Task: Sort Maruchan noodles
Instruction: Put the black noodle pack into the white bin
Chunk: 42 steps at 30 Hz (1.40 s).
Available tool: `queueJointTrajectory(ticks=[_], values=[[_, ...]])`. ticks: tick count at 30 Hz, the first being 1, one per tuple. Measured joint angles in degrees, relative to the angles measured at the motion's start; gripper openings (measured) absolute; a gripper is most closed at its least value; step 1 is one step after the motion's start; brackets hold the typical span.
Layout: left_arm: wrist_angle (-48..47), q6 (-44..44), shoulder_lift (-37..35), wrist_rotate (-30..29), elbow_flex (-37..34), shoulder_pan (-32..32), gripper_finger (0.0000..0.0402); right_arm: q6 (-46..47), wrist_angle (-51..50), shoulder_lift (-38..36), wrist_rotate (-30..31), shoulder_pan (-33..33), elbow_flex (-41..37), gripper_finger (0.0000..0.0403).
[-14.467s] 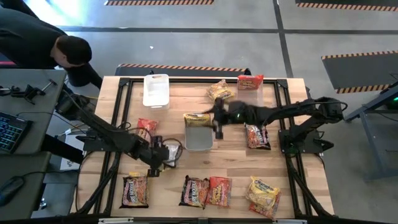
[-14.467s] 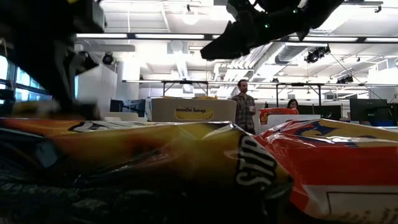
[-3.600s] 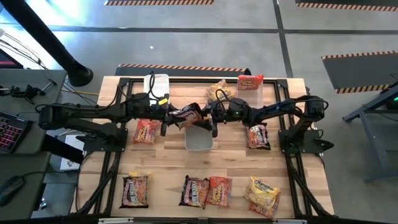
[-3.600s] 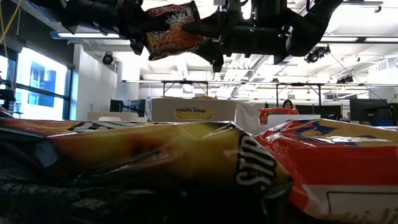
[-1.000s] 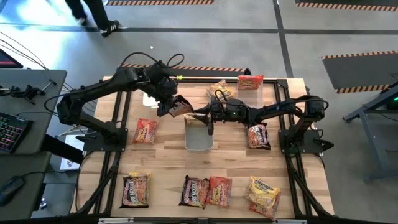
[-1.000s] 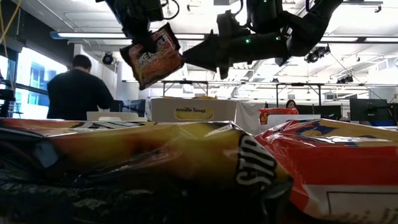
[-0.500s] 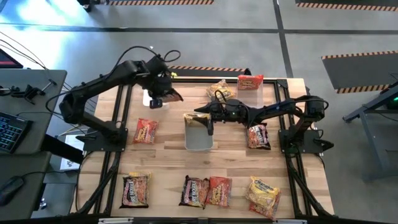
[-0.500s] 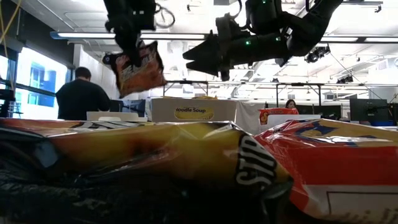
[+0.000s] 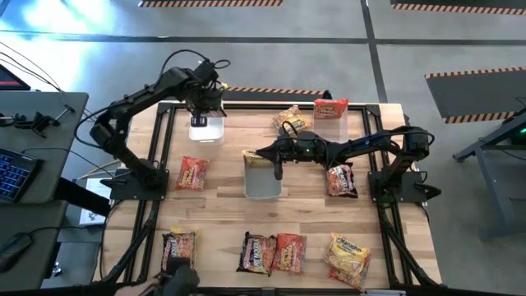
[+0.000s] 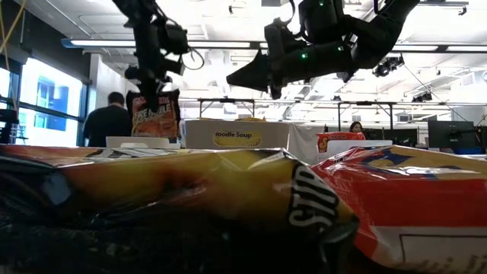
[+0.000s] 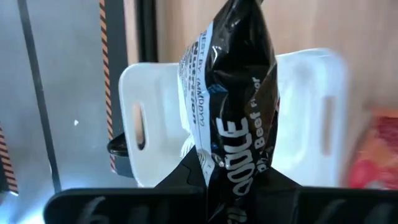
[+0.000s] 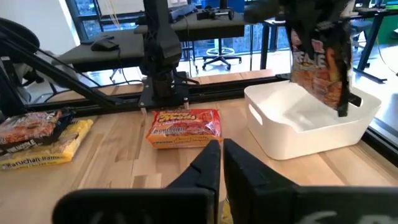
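Overhead, the left tool [image 9: 203,107] dangles a crinkled dark beef packet [image 11: 233,118].

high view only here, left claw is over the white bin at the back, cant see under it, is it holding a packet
Observer: Yes. The left wrist view shows the left claw shut on a dark packet that hangs end-down.
Operator: is it in the bin yet
Observer: The right wrist view shows its lower end over the white bin opening. I cannot tell if it touches the bottom.
Operator: right claw holding anything
Observer: No. The right claw is shut and empty.
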Motion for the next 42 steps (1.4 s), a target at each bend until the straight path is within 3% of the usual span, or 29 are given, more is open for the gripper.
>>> queueJointTrajectory(ticks=[5,14,27,42], values=[[3.9,4.8,4.2,0.0,0.0,3.8,0.0014,-0.1,0.0,0.0,0.0,0.0,0.0,0.0022],[8.0,7.3,9.5,-0.2,0.0,8.0,0.0014,-0.2,-0.2,0.0,0.0,0.0,0.0,0.0002],[8.9,6.8,12.2,1.5,-0.1,8.8,0.0021,-0.2,-0.8,0.0,0.0,0.0,0.0,0.0000],[9.8,3.7,12.3,1.2,-0.1,8.7,0.0103,-0.2,-1.0,0.0,0.0,0.0,0.0,0.0000]])
